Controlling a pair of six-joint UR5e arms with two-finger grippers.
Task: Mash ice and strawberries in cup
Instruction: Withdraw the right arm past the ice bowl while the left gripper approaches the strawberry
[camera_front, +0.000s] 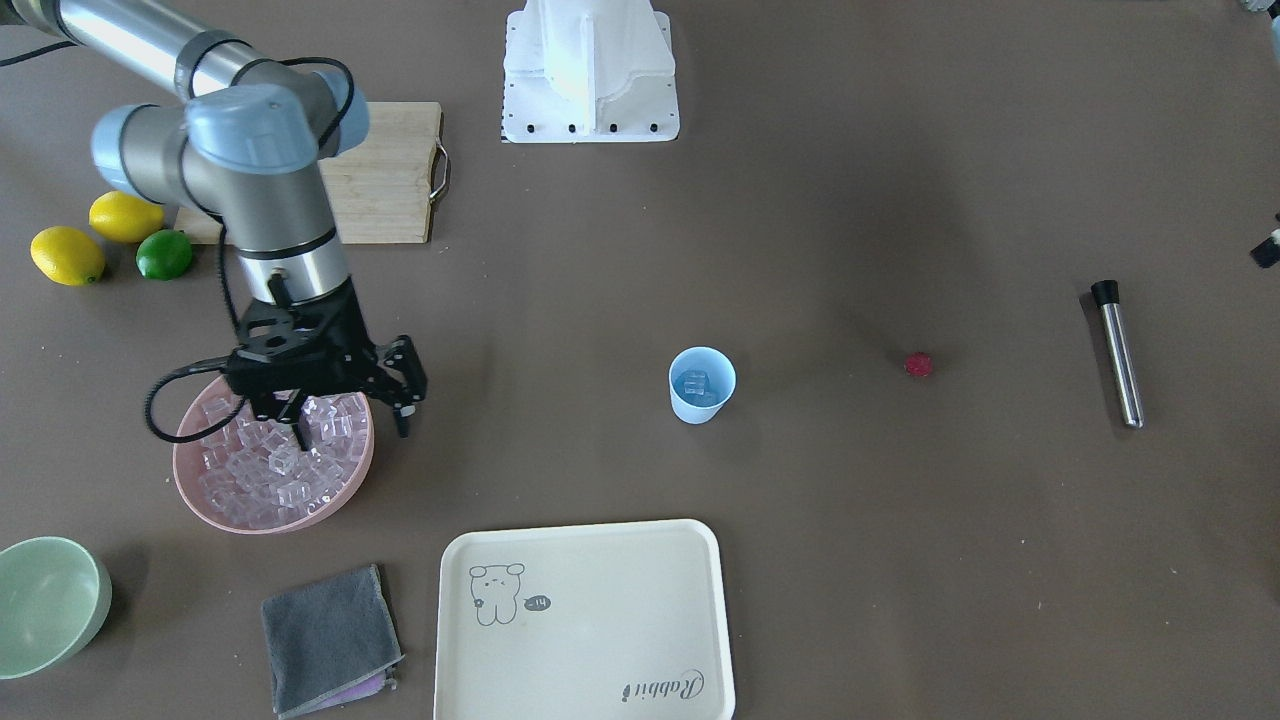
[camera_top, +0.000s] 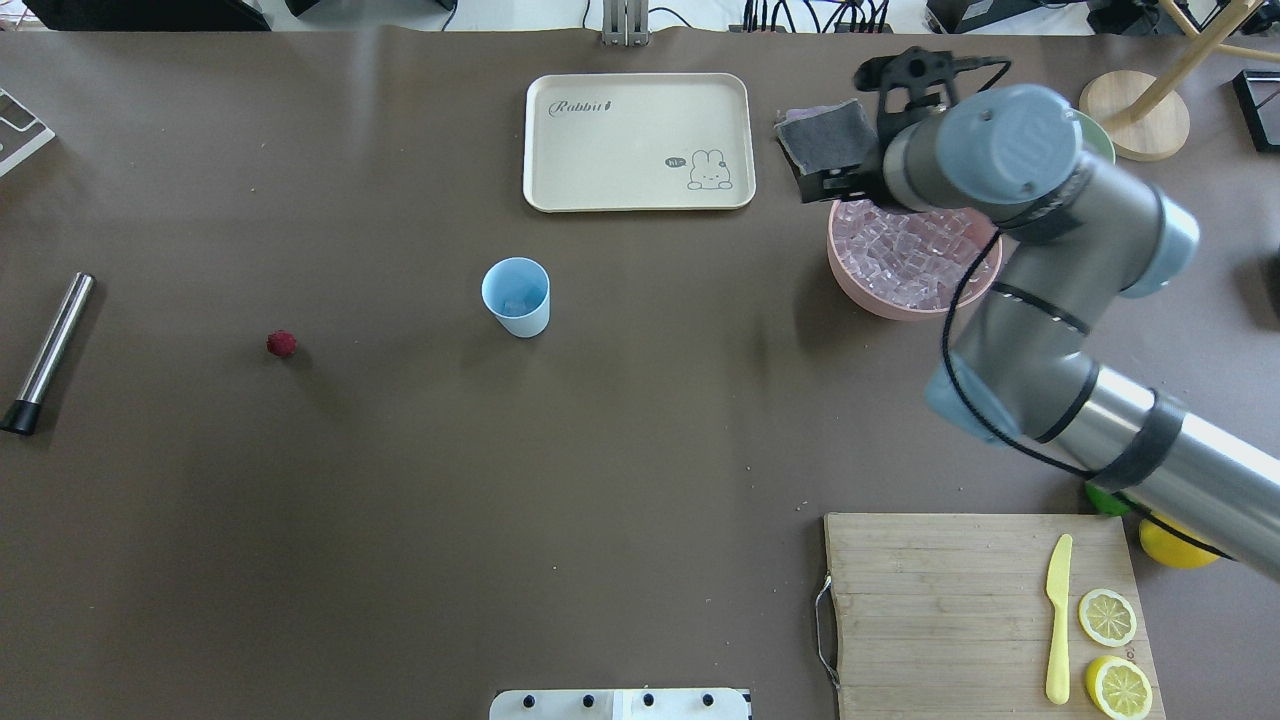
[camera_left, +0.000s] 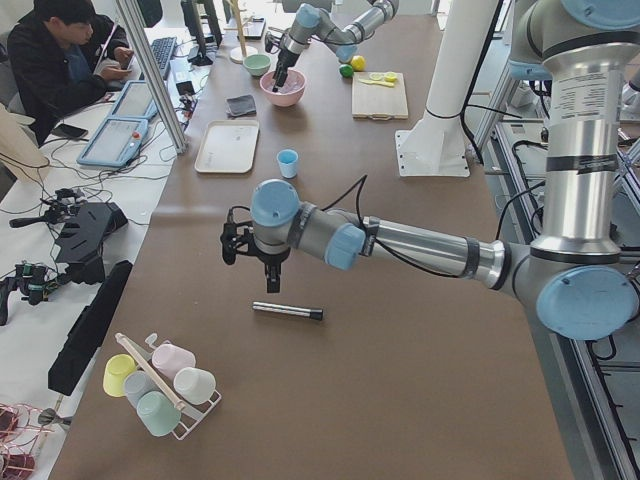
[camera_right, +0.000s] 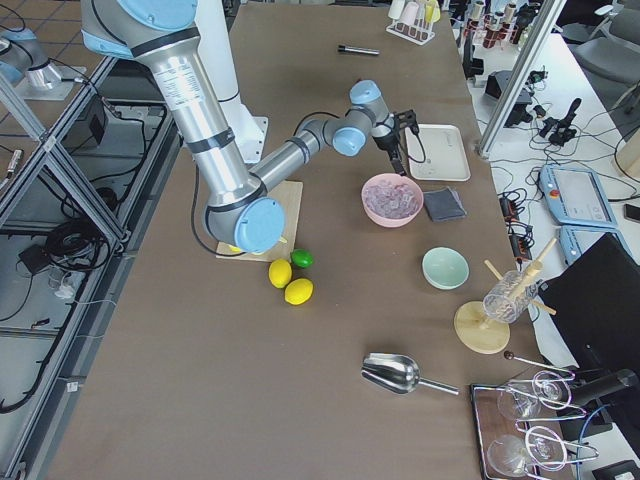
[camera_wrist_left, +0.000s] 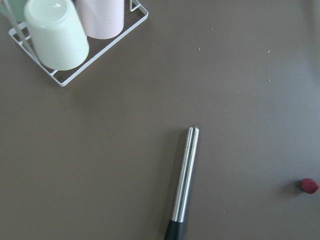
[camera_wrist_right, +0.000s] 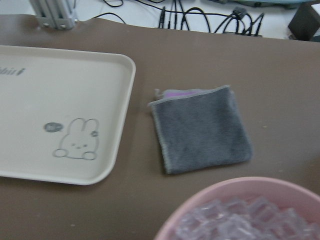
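**Right arm leaving the ice while the strawberry is waiting on the table**

The right gripper (camera_front: 352, 428) is hanging over the near rim of the pink bowl (camera_front: 182, 470). Its jaws are standing wide apart, with both fingers hanging clear above the ice (camera_front: 255, 475). It is gripping nothing that shows.

The cup (camera_front: 701, 386) is standing upright in the middle of the table, well apart from the bowl. At least one cube is lying in its bottom. The strawberry (camera_front: 918, 364) is sitting on the bare table, off to the cup's far side from the bowl and not in the cup.

A metal rod (camera_front: 1118, 352) with a black end is lying further out that way. The left gripper (camera_left: 272, 283) is hovering above it, and its jaws are wide open.

The step in hand looks like going for the berry, so mashing is some way off. Next, the left jaws are needing to sink around the berry and close on it. Then the left arm is facing a carry across to the small cup mouth. The berry and the rod are both waiting to be picked up.
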